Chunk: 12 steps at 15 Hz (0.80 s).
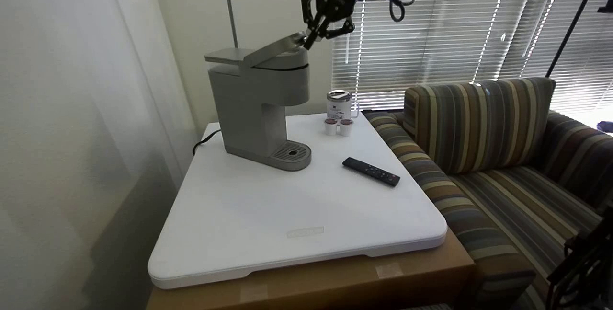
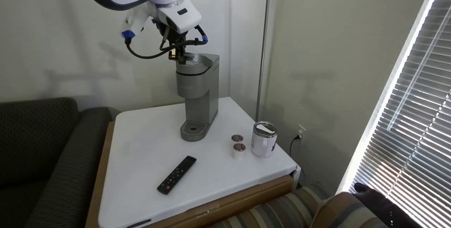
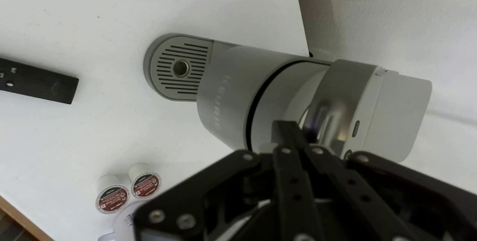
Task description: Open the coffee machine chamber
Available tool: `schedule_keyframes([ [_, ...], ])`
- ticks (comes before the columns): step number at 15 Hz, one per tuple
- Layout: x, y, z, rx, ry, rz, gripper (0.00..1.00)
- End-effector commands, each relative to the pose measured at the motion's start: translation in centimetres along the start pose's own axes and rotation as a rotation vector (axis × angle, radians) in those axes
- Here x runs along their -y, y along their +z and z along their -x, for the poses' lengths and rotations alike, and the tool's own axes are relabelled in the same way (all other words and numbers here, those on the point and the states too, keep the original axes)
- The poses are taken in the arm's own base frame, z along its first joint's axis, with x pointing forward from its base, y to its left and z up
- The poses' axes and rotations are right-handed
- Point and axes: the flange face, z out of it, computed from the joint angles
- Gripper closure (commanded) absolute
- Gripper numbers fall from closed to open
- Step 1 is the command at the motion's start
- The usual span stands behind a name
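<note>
Some of the chamber point(image 3: 344, 97) behind the gripper point(image 3: 292, 131)

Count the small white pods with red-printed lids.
2: in an exterior view, the left pod and right pod stand side by side on the white round-cornered tabletop, before the white cylindrical mug. Any inside the matte grey boxy coffee machine would be hidden.

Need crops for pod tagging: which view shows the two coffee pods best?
The wrist view: the coffee pods are largest there, their red labels nearly face-on, though the fine print is blurred. Both exterior views show the pods smaller, near the mug, with the labels only small reddish patches.
</note>
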Motion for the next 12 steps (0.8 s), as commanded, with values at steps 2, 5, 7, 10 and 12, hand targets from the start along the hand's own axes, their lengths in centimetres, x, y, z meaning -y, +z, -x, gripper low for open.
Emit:
schedule_keyframes([
  [2,0.4,-1.0,-0.1,-0.03,0.003,0.009,1.0],
  [5,0.7,-1.5,-0.1,-0.042,0.002,0.018,1.0],
  [7,0.9,-1.9,-0.1,-0.052,0.003,0.022,1.0],
  [10,1.3,-2.2,-0.2,-0.061,0.002,0.023,1.0],
  [12,1.5,-2.1,0.0,-0.061,-0.001,0.025,1.0],
])
